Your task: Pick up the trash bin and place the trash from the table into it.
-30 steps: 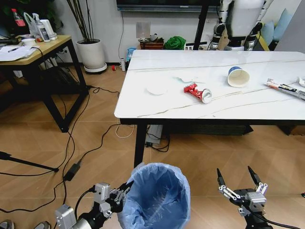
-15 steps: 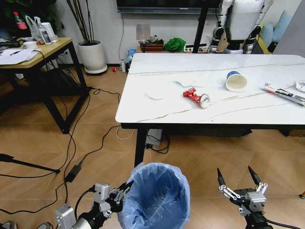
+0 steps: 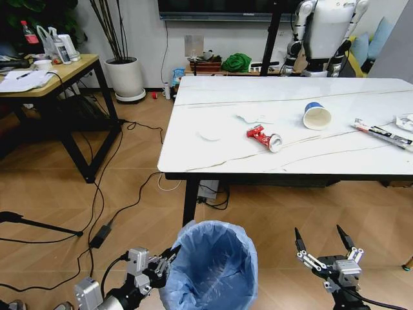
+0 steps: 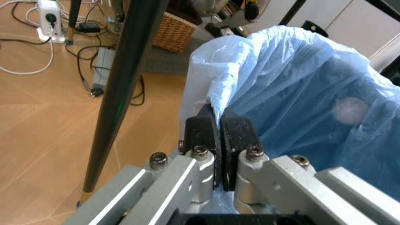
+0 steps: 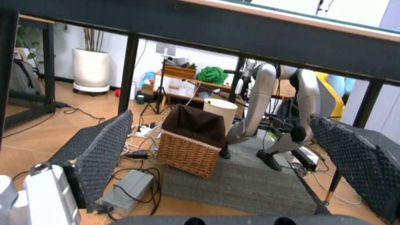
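Left gripper (image 3: 169,257): low at the near left, clamped on the bag-covered rim of the trash bin (image 3: 213,265); in the left wrist view its fingers (image 4: 203,133) are pressed together on the blue plastic.
Trash bin: directly to the right of the left gripper, between both grippers, in front of the table (image 3: 213,152).
Right gripper (image 3: 324,244): low at the near right, fingers spread, holding nothing, apart from the bin.
Trash: crushed red can (image 3: 264,137), paper cup (image 3: 316,116) on its side, flat white disc (image 3: 210,135) and long wrapper (image 3: 382,134) lie on the table, well away from both grippers.
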Controlling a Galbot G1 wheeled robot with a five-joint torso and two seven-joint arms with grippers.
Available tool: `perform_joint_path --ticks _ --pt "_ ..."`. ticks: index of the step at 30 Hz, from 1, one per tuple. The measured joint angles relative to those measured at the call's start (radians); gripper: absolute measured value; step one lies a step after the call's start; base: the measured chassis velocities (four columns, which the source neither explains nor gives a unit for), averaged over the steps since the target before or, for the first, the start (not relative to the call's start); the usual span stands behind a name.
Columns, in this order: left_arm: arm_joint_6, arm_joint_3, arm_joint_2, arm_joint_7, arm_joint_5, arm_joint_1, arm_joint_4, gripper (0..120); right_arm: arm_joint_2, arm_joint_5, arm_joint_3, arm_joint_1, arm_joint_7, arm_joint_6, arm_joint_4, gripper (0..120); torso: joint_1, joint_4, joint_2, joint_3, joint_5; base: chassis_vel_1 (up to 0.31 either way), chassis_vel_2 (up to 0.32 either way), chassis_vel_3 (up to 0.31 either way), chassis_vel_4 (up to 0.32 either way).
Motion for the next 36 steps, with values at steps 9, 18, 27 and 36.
perform_joint_path --ticks 9,18,27,36 --pt "-0.003 -0.002 -0.004 0.005 0.004 0.004 -0.002 0 0.000 0.001 -0.001 0.000 0.000 0.002 -0.001 100 0.018 0.0000 0.044 0.026 0.0000 0.000 0.000 0.000 0.000" --pt "-0.006 -0.002 -0.006 0.010 0.006 0.003 0.000 0 0.000 0.002 0.000 0.000 0.000 0.003 -0.002 100 0.034 0.0000 0.084 0.050 0.0000 0.000 0.000 0.000 0.000" --pt "-0.009 -0.003 -0.005 0.014 0.008 0.000 0.005 0 0.000 0.002 -0.002 0.003 0.000 0.003 -0.005 100 0.049 0.0000 0.122 0.073 -0.0001 0.000 0.000 0.000 0.000" --pt "-0.011 -0.004 -0.004 0.017 0.008 -0.003 0.008 0 0.000 0.002 -0.002 0.004 0.000 0.001 -0.005 100 0.066 0.0000 0.161 0.096 0.0000 0.000 0.000 0.000 0.000"
